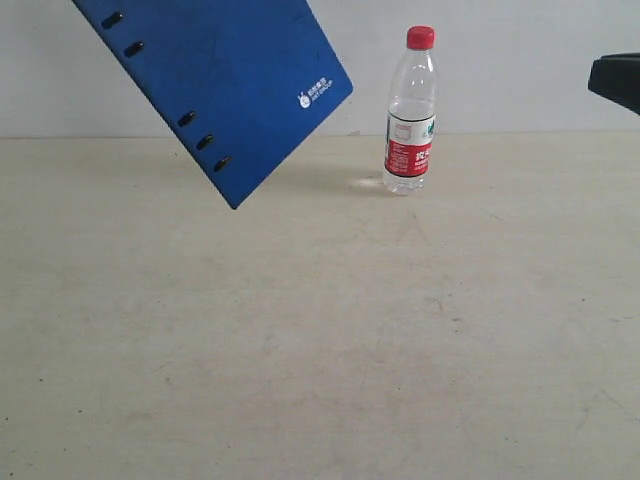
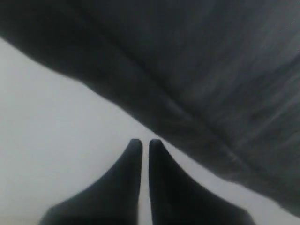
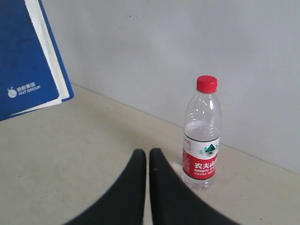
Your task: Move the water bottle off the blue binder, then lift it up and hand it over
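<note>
The water bottle [image 1: 411, 115] stands upright on the table, clear with a red cap and a red-and-white label; it also shows in the right wrist view [image 3: 202, 136]. The blue binder [image 1: 220, 80] hangs tilted in the air at the upper left, off the table, with its holder out of view. Its white pages show at the binder [image 3: 23, 61] edge. My right gripper [image 3: 148, 152] is shut and empty, in the air well away from the bottle. My left gripper [image 2: 145, 143] is shut on nothing, in front of a large dark blurred surface [image 2: 197, 70] that I cannot identify.
The beige table [image 1: 300, 330] spreads wide in front of the bottle. A pale wall [image 1: 500, 60] runs close behind it. A black part of the right arm [image 1: 615, 80] shows at the right edge of the exterior view.
</note>
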Controlling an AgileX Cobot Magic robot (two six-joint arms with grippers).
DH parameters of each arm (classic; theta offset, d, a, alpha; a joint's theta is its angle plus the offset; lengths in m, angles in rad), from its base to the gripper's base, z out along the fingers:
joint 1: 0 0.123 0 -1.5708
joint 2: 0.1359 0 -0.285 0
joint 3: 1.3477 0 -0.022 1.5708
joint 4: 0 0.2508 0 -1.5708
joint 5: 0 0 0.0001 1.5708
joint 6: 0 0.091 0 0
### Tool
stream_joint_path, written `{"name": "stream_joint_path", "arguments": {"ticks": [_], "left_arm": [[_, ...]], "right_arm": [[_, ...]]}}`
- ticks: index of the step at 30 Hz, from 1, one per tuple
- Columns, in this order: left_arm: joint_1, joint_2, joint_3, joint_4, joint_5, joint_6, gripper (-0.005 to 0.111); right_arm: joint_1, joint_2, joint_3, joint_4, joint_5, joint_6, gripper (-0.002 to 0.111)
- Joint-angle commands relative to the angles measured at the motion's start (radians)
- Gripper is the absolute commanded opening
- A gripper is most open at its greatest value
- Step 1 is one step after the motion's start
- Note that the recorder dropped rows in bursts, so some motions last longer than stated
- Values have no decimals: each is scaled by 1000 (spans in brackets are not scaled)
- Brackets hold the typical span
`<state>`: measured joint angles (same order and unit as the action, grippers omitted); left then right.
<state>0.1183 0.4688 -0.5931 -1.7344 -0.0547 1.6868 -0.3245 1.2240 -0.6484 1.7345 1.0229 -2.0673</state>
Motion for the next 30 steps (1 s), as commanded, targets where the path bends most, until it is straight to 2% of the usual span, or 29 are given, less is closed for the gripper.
{"name": "stream_joint_path", "arguments": {"ticks": [1,2,5,7,13,17,21,27,30], "left_arm": [[0,-277,84,-10,-54,-29,4],[0,-336,114,-10,-54,-29,4],[0,-469,218,-10,-54,-51,4],[0,-469,268,-10,-52,-85,4],[0,-451,372,-10,-77,-160,4],[0,-469,410,-10,-75,-173,4],[0,-469,430,54,34,-173,4],[0,-469,489,56,75,-170,4],[0,-469,527,56,70,-170,4]], "right_arm": [[-4,-5,28,10,144,-34,0],[-4,-5,41,10,198,-63,0],[-4,-15,82,10,198,-61,0],[-20,-49,135,10,198,-61,0],[-206,-306,226,10,198,-46,0],[-305,-620,268,10,198,34,0],[-327,-917,276,10,198,208,0],[-317,-923,311,-4,198,682,0],[-317,-923,339,-21,198,827,0]]}}
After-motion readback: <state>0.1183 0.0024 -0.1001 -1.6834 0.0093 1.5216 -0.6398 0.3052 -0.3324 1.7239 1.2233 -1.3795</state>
